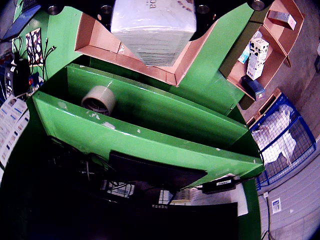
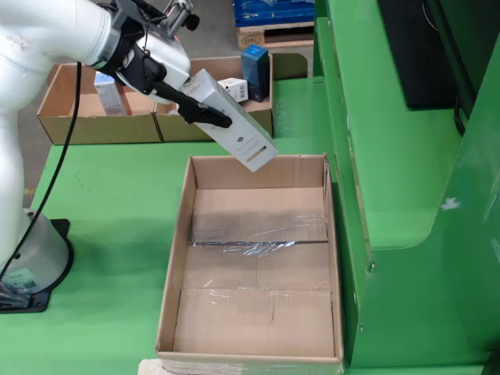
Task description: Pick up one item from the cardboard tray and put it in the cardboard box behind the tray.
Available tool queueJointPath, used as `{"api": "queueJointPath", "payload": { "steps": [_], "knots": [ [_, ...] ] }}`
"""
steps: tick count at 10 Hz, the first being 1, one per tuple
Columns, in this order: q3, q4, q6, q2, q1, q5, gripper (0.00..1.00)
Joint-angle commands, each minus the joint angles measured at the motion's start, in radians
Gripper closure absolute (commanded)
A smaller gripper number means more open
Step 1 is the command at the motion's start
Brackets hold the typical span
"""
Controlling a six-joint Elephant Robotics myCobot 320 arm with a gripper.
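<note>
In the view from the side, my gripper (image 2: 209, 116) on the white arm is shut on a long white carton (image 2: 234, 125). The carton hangs tilted, its lower end just above the far rim of the big open cardboard box (image 2: 258, 312), which holds nothing. Beyond it stands the low cardboard tray (image 2: 101, 129) with a blue box (image 2: 255, 69), a small white box (image 2: 233, 88) and another pack (image 2: 109, 92). In the view that rides on the gripper, the held carton (image 1: 152, 25) fills the top centre over the box's brown wall (image 1: 100, 42); the tray (image 1: 280, 47) lies at right.
A green metal shelf unit (image 2: 406, 195) rises right beside the cardboard box. In the gripper view a tape roll (image 1: 98, 100) sits on a green shelf, and a blue wire bin (image 1: 280, 135) stands on the floor. The arm's base (image 2: 31, 258) stands left of the box.
</note>
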Motion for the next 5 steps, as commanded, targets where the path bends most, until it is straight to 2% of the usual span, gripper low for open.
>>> {"api": "queueJointPath", "payload": {
  "steps": [1, 5],
  "knots": [
    [0.023, 0.0, -0.012, 0.036, 0.051, -0.018, 1.0],
    [0.023, 0.019, -0.028, 0.016, 0.146, 0.011, 1.0]
  ]
}}
